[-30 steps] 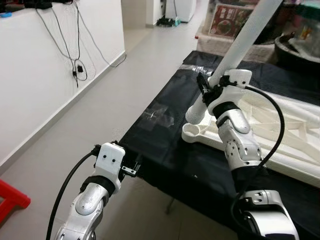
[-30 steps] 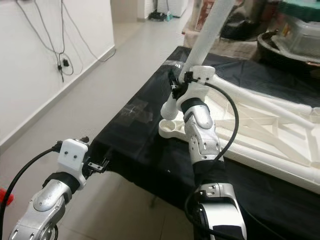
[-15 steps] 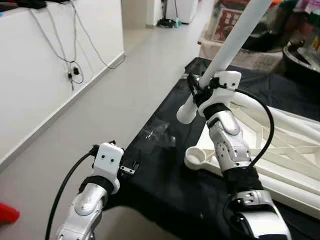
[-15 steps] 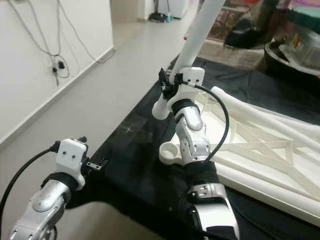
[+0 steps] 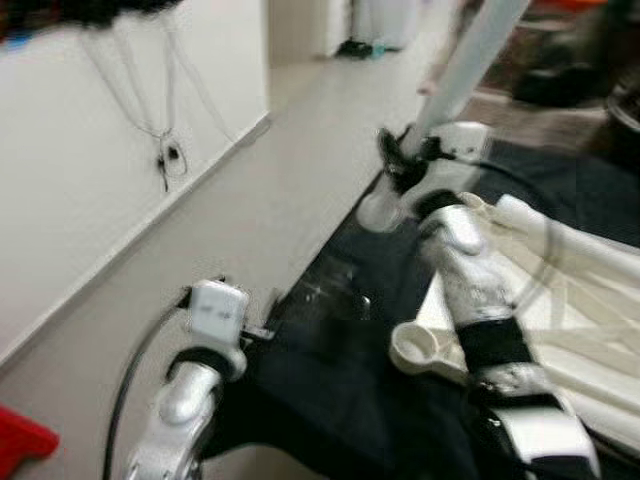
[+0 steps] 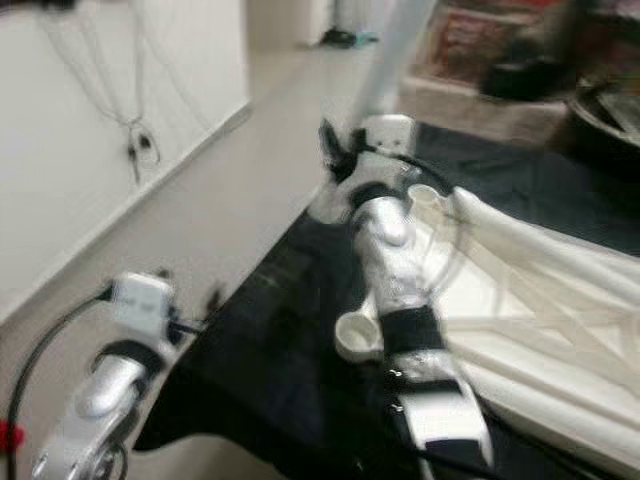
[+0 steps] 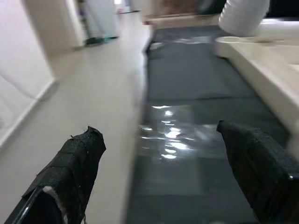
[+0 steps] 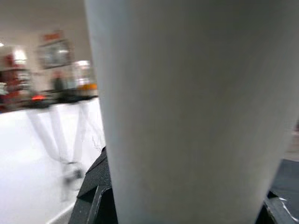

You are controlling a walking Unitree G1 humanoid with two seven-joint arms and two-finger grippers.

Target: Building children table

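Left eye view: black table surface (image 5: 340,370) beside pale floor (image 5: 260,190).

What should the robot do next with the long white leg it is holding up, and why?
Probably bring the bottom end of the white leg back over the round socket at the corner of the upside-down table top. The right hand grips the leg, which hangs off to the side of that empty socket. The left hand is open above the black cloth.

Table legs, one table top (image 5: 560,290), two grippers.
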